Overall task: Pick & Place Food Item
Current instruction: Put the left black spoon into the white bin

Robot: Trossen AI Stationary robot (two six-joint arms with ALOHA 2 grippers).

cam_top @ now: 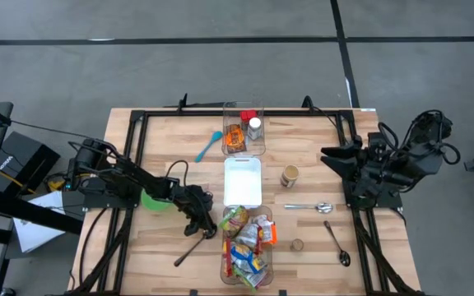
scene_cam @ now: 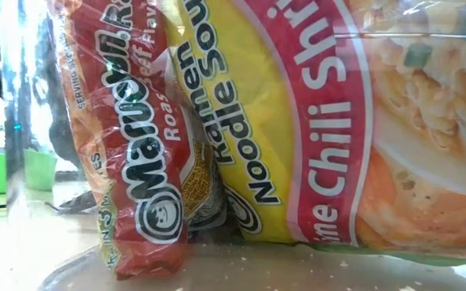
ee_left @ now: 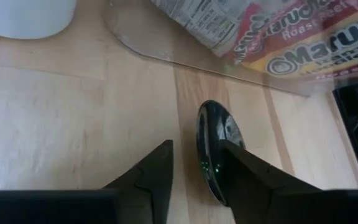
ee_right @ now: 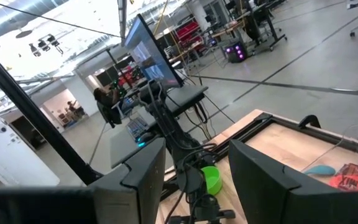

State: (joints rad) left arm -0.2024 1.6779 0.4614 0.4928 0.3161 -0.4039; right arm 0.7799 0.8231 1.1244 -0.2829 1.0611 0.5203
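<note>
On a pale wood-plank table [cam_top: 163,247], the left gripper [cam_top: 199,224] reaches down just left of a clear plastic bin [cam_top: 225,261] heaped with glossy, crinkled ramen packets [cam_top: 248,247]. In the left wrist view its dark fingers [ee_left: 151,180] stand slightly apart, with the shiny black bowl of a spoon [ee_left: 213,149] on the table beside one finger; whether they pinch it cannot be told. The spoon's slim handle runs diagonally toward the near left. The bin's long axis runs near to far, in line with a flat white tray [cam_top: 243,181] and a second clear bin [cam_top: 244,130] of jars beyond it. A green bowl [cam_top: 155,200] sits left. The right gripper [cam_top: 336,156] waits, raised at the table's right edge, fingers parted and empty.
</note>
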